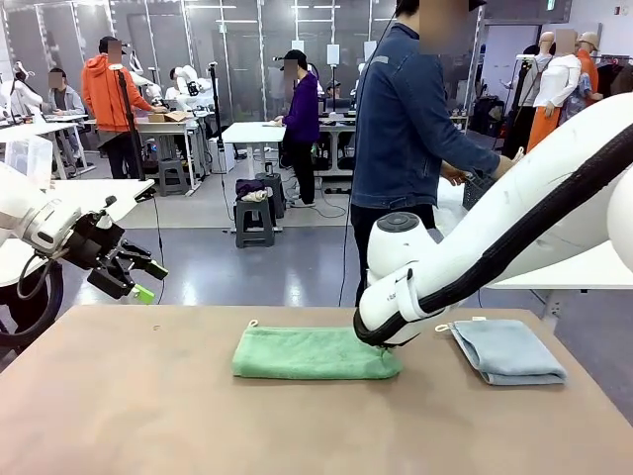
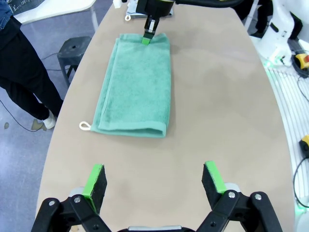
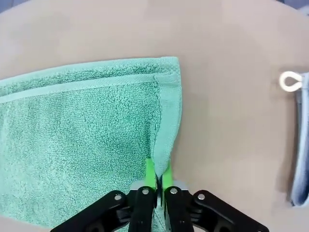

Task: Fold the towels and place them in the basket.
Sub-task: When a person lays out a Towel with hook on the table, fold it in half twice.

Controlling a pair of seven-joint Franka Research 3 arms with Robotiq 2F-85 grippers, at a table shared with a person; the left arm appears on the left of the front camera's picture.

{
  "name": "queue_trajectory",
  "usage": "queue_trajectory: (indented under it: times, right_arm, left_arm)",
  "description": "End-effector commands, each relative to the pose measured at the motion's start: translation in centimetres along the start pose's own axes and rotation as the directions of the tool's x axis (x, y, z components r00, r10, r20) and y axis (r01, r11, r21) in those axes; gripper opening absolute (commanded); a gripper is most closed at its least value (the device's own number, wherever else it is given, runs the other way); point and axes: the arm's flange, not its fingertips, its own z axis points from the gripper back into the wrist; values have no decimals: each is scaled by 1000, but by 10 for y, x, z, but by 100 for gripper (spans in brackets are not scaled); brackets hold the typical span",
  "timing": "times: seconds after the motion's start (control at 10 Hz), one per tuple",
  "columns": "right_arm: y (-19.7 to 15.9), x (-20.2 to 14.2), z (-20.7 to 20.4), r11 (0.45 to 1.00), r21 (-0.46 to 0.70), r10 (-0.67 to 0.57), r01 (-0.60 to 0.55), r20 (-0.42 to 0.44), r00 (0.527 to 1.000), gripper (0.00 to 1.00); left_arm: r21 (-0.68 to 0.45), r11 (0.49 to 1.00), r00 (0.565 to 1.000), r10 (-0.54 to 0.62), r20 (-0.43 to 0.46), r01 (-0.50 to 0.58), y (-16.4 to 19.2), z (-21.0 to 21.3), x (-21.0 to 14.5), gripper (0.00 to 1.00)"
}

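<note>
Left end effector point(image 1: 138, 280): raised off the left end of the table point(image 1: 119, 396), fingers spread wide, holding nothing; well apart from both towels.

Green towel point(image 1: 315, 353): flat at mid-table, folded into a long band, hanging loop at its left end.

Right end effector point(image 3: 158, 179): fingers pressed together, pinching the right-hand short edge of the green towel, which puckers upward between the pads point(image 3: 150, 170).

Step in hand, as judged: folding the green towel end over end. To do it well, lift the pinched edge just clear, carry it leftward in a low arc, and lay it square on the far edge so the corners meet; the free arm could pin the left end.

Blue-grey towel point(image 1: 508, 350): already folded, lying just right of the right end effector, not touching it.
</note>
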Motion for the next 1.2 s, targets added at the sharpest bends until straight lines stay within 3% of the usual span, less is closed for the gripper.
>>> queue_trajectory:
  times: [0.0,0.4,0.7,1.1]
  right_arm:
    - [-17,-4,16,1000,-5,-2,2,47,999,0]
    - [2,1,95,999,0,38,-38,126,991,0]
    - [57,-6,138,993,15,113,-115,116,987,0]
    - [137,-1,131,998,35,47,-49,53,997,0]
  left_arm:
    - [-1,1000,1000,2,-3,-2,0,0,0,100]
    - [-1,1000,1000,2,-3,-2,0,0,0,100]
    - [-1,1000,1000,2,-3,-2,0,0,0,100]
    - [-1,1000,1000,2,-3,-2,0,0,0,100]
